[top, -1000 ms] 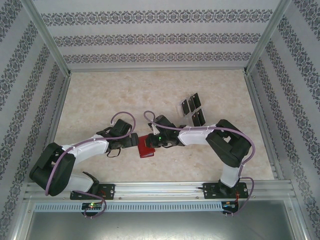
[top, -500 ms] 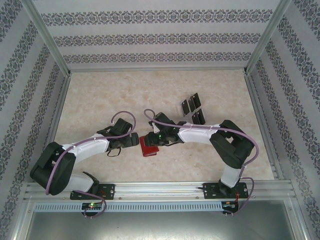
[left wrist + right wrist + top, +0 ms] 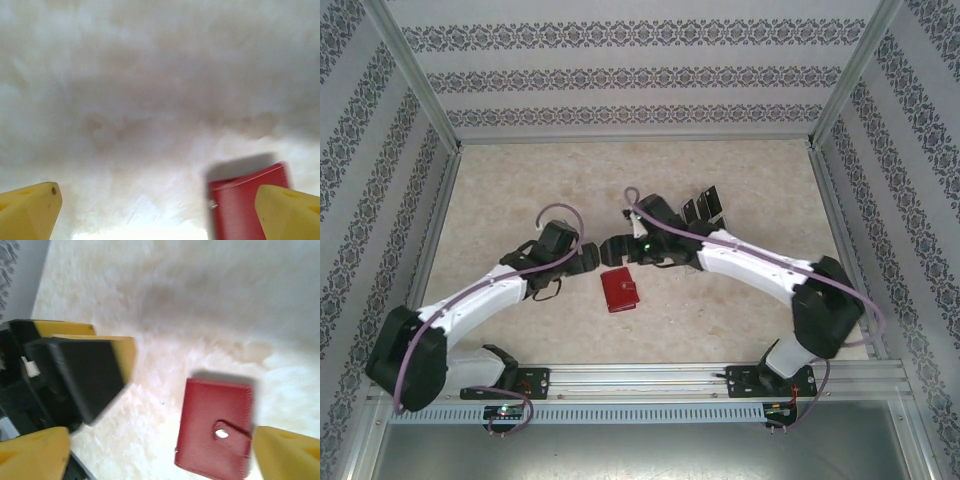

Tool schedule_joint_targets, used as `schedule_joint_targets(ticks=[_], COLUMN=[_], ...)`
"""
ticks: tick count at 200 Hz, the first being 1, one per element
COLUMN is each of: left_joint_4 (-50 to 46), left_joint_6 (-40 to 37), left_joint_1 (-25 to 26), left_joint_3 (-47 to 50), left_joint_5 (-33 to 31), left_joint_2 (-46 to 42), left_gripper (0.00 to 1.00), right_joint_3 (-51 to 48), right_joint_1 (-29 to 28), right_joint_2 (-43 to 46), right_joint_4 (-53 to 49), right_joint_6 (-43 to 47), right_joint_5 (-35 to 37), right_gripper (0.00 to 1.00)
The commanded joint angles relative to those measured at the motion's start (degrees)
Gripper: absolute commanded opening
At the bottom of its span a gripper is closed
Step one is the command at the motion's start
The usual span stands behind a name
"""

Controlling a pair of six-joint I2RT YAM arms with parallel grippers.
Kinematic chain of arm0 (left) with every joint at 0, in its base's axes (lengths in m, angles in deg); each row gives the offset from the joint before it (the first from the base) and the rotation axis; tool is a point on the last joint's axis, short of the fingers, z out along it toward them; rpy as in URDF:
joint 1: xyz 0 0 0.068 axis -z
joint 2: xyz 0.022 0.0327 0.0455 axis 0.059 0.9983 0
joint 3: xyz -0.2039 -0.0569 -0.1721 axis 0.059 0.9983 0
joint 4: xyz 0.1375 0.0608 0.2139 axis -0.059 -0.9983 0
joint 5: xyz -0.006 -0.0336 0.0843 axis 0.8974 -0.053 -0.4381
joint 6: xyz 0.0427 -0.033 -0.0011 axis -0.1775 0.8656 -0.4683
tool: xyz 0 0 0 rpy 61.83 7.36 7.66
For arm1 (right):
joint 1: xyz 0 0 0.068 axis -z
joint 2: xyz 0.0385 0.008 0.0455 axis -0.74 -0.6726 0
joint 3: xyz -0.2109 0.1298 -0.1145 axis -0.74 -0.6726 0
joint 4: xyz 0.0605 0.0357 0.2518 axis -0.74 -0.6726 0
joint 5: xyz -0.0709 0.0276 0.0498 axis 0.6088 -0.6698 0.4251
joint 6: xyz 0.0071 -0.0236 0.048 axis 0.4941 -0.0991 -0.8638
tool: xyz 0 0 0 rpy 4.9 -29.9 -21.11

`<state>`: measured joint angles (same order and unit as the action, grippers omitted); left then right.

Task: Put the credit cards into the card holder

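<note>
The card holder [image 3: 619,290] lies shut on the table, clasp tab up, with nothing touching it. It also appears in the right wrist view as the red card holder [image 3: 215,432], and its corner [image 3: 235,205] shows in the left wrist view. My right gripper [image 3: 616,247] hovers open just beyond it, fingers [image 3: 32,452] wide apart and empty. My left gripper [image 3: 597,257] is open to the wallet's left, facing the right one, and shows as a black and yellow block [image 3: 75,370]. The credit cards [image 3: 705,207] stand in a clear stand behind my right arm, partly hidden.
The beige table [image 3: 520,190] is fenced by an aluminium frame and patterned walls. The clear card stand sits at centre right, close against the right arm's forearm [image 3: 750,265]. The two grippers nearly meet above the wallet's far edge.
My right gripper has opened and pulled back from the wallet toward the far side. The left gripper has also drawn away a little. The wallet now lies free on the table.
</note>
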<state>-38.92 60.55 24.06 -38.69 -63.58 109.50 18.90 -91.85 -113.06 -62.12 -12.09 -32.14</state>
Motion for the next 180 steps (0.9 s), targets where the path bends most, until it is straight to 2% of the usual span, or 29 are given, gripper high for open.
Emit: schedule_joint_targets(ticks=[1,27,40,58,85,105,127,144,180], left_joint_4=[-6.12,-7.36,-6.65,-4.38,6.34,14.87,18.64,19.24,21.27], left_joint_6=[-4.47,-9.38,-13.55,-19.19,-27.42,-31.58,-36.21,-37.48,-36.24], left_joint_1=[-2.89,-6.48,-7.79,-9.54,-10.99,-13.0,-16.33,-19.57,-24.31], left_joint_3=[-4.11,-6.82,-7.21,-6.27,0.63,6.94,11.6,14.13,19.88], left_joint_5=[-6.45,-9.7,-12.07,-15.43,-19.79,-20.71,-20.66,-20.34,-16.84], left_joint_2=[-4.94,-9.62,-11.51,-13.79,-19.1,-22.57,-23.68,-23.6,-24.0], left_gripper=[1.0,1.0,1.0,1.0,1.0,1.0,1.0,1.0,1.0], right_joint_3=[0.92,1.33,0.58,-2.13,-7.7,-13.99,-20.42,-23.78,-33.21], right_joint_1=[5.14,12.19,15.92,22.97,36.03,42.46,45.23,45.71,45.04], right_joint_2=[7.58,14.87,17.91,20.74,23.14,24.03,24.35,23.04,19.8], right_joint_4=[-4.13,-6.97,-6.98,-4.64,0.5,7.66,16.7,20.03,30.85], right_joint_6=[2.68,6.69,8.55,10.15,9.79,12.88,19.89,23.88,24.34], right_joint_5=[7.38,17.11,23.91,29.46,31.18,35.23,37.35,37.24,34.84], right_gripper=[0.98,0.98,0.98,0.98,0.98,0.98,0.98,0.98,0.98])
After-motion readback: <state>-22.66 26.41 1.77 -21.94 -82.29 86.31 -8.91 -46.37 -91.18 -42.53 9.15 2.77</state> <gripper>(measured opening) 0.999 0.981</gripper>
